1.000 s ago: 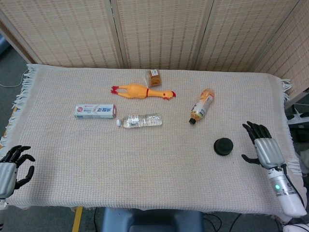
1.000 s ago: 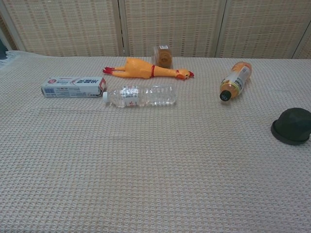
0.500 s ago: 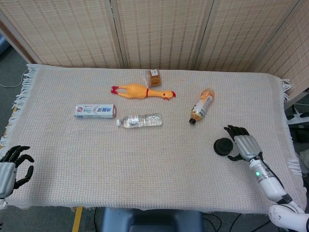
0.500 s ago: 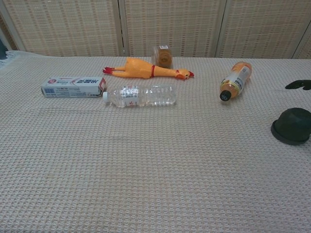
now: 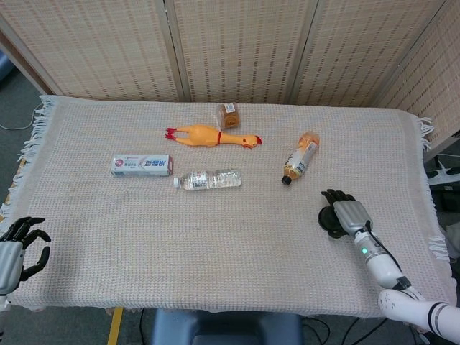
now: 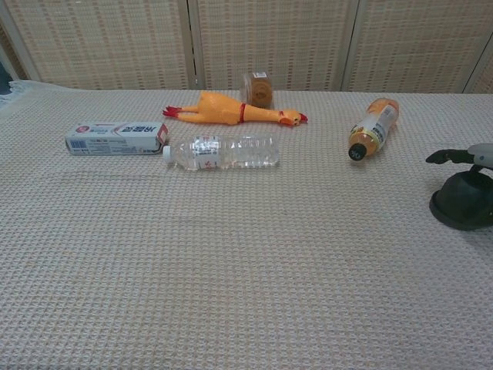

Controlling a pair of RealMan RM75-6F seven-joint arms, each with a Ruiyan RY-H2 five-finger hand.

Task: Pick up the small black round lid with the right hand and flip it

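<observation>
The small black round lid (image 5: 330, 221) (image 6: 462, 202) lies on the cloth at the table's right side. My right hand (image 5: 346, 211) hovers over it, covering its right part in the head view, fingers spread; whether it touches the lid I cannot tell. In the chest view only its dark fingers and part of its grey back show, above the lid at the right edge. My left hand (image 5: 16, 248) rests off the table's front left corner, fingers loosely apart, holding nothing.
An orange, black-capped bottle (image 5: 300, 158) lies behind the lid. A clear water bottle (image 5: 209, 180), a toothpaste box (image 5: 141, 165), a rubber chicken (image 5: 212, 136) and a small brown jar (image 5: 229, 115) sit across the middle and back. The table's right edge (image 5: 428, 208) is near.
My right hand has moved left from the table's right edge to over the lid. The lid and the left hand have not moved.
</observation>
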